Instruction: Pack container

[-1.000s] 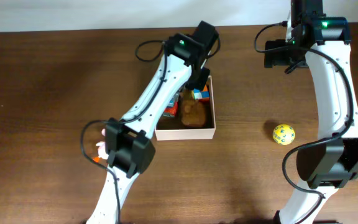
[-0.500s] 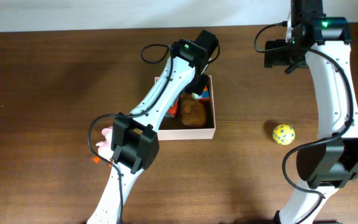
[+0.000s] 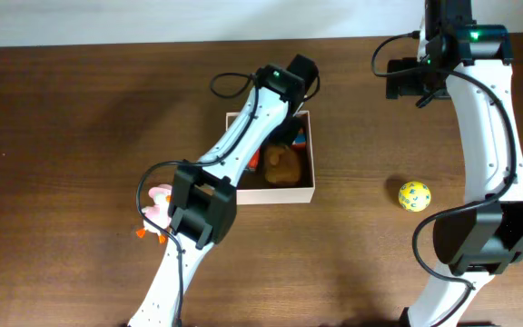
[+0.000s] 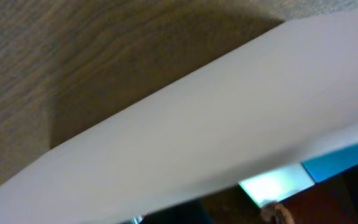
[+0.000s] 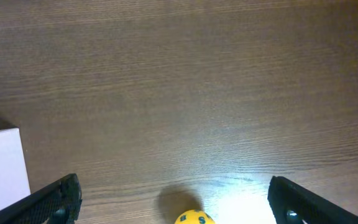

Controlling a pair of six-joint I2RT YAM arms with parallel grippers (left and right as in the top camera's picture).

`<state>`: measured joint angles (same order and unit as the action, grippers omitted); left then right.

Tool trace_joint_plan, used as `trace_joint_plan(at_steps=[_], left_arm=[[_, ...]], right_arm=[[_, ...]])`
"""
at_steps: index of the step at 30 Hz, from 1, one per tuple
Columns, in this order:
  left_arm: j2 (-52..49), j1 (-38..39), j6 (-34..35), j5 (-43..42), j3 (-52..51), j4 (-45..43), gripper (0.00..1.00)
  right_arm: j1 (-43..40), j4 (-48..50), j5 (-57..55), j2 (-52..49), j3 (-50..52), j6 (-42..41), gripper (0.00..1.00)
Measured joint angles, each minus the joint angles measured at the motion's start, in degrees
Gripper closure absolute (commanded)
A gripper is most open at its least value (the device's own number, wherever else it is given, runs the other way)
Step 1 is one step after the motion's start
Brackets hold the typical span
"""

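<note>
The container, a white-walled square box, sits mid-table. A brown plush toy and a blue and red block lie in it. My left gripper reaches down over its back part, shut. In the left wrist view the container's white wall fills the frame and hides the fingers; a blue piece and brown fur show below it. A yellow ball lies on the table to the right. My right gripper hangs open and empty at the back right, behind the ball.
A pink and orange toy lies on the table to the left, beside my left arm's elbow. The container's corner shows at the left of the right wrist view. The right arm stands along the table's right side.
My left arm's elbow has swung to the right, uncovering the pink toy. Its wrist has shifted slightly over the container's back edge. The right arm has not moved.
</note>
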<state>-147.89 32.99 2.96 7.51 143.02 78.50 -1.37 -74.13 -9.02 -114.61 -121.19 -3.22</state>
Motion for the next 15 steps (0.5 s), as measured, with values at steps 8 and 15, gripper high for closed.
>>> trace_joint_plan(at_steps=[8,15], left_arm=[[0.0,-0.8,-0.4,0.7,0.0,-0.5,0.98],[0.0,-2.3,-0.4,1.7,0.0,-0.3,0.98]], right_arm=[[0.0,0.0,0.0,0.0,0.0,0.0,0.01],[0.0,0.0,0.0,0.0,0.0,0.0,0.01]])
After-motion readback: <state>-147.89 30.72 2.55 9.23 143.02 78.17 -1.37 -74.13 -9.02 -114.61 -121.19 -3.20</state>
